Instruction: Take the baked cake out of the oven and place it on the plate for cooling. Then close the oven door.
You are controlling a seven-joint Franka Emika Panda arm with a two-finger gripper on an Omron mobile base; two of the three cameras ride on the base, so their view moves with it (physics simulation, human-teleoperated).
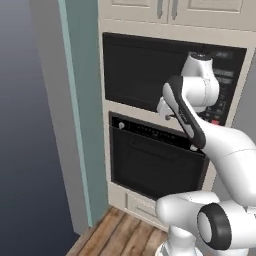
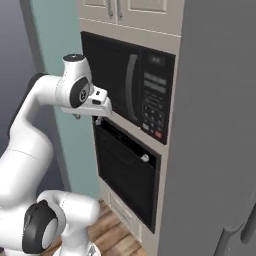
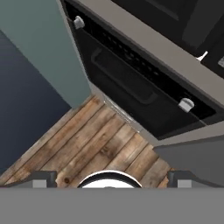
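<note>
One oven (image 1: 157, 162) sits under one microwave (image 1: 145, 72) in the pale cabinet column, its door (image 3: 131, 94) shut, so nothing inside can be seen. Two silver knobs (image 3: 186, 104) flank its control strip. The gripper (image 2: 96, 119) hangs before the strip's left end, jaws spread wide, holding nothing, above a wooden floor (image 3: 87, 144).

The light is soft and even, with no clear source. The pictures look a little fuzzy. The oven door (image 1: 155, 162) is dark with faint shine. Shadows are weak.
</note>
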